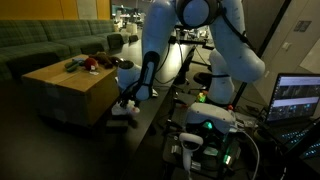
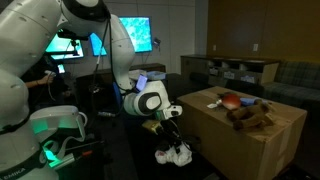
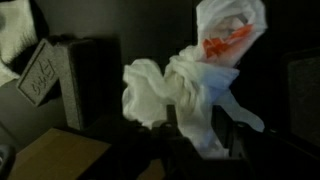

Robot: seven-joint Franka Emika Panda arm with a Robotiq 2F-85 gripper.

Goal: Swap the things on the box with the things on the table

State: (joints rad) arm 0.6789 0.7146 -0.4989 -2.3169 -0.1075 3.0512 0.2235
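Note:
A crumpled white plastic bag (image 3: pixel 170 85) with orange print lies on the glossy black table (image 2: pixel 125 160), close beside the tan box (image 2: pixel 255 140). My gripper (image 3: pixel 193 125) hangs right over the bag (image 2: pixel 175 153), its two dark fingers parted, with white folds between them. In an exterior view the bag (image 1: pixel 122 110) sits at the foot of the box (image 1: pixel 70 88), under the gripper (image 1: pixel 128 100). On the box top rest a red thing (image 2: pixel 232 100) and a brown floppy thing (image 2: pixel 252 116). These show as small dark and red shapes (image 1: pixel 88 65) from the other side.
A green sofa (image 1: pixel 45 45) stands behind the box. A lit laptop (image 1: pixel 298 100) and a green-lit device (image 1: pixel 210 125) sit by the robot base. Bright monitors (image 2: pixel 135 35) and a low shelf (image 2: pixel 235 70) are at the back. A grey block (image 3: pixel 88 80) with a label stands left of the bag.

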